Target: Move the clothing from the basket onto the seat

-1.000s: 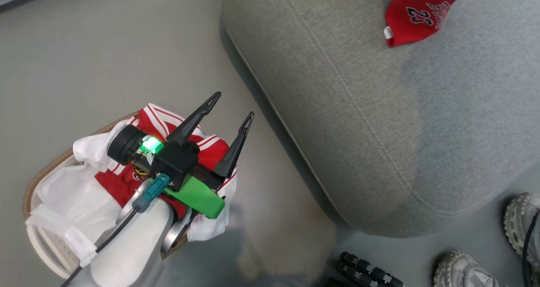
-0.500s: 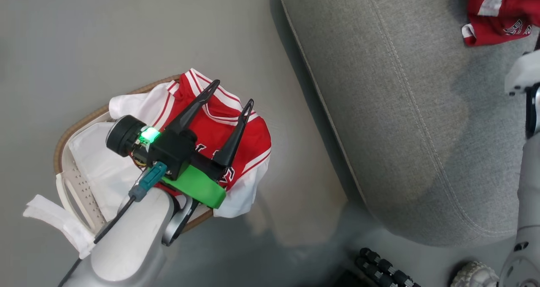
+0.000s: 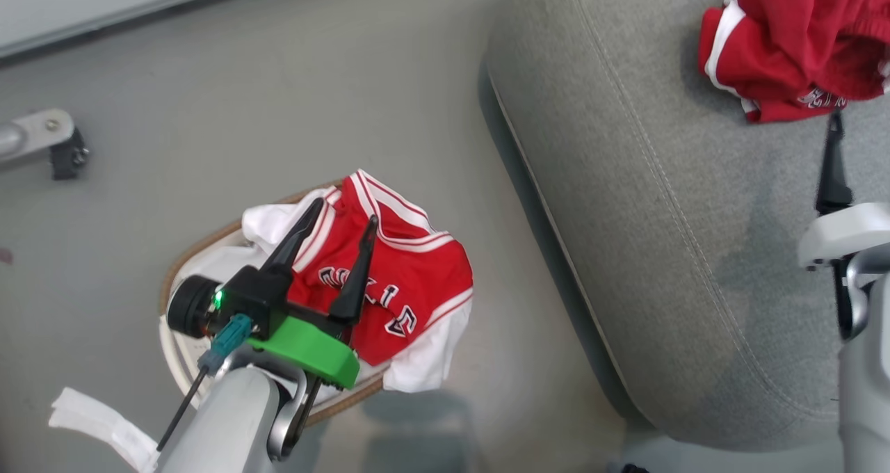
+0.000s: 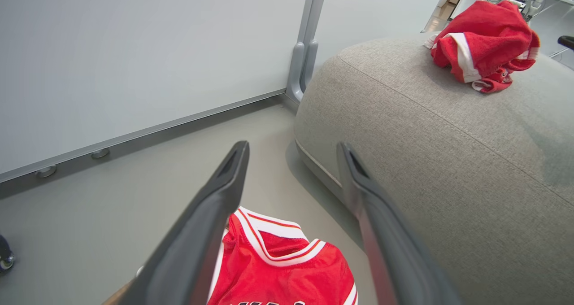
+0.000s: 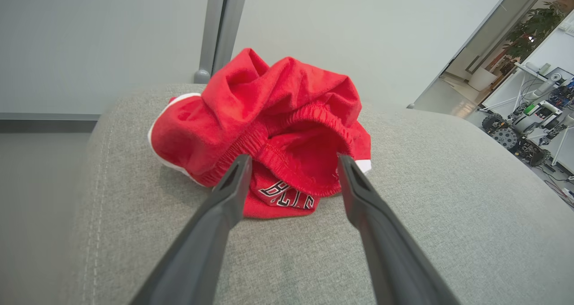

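grey floor [image 3: 278, 76] beside seat [image 3: 660, 250]: left gripper [image 3: 345, 213] above jersey [image 3: 410, 278] in basket [image 3: 188, 261], jaws spread. on seat: right gripper [image 5: 293, 159] near shorts [image 5: 269, 112], jaws spread.

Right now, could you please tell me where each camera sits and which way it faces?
Head view: on the head, looking down at basket, jersey, seat; left gripper and one right finger show.
Left wrist: looks along its open fingers, over jersey toward seat.
Right wrist: looks along the open right gripper at red shorts.
Shared: all show shorts on seat.
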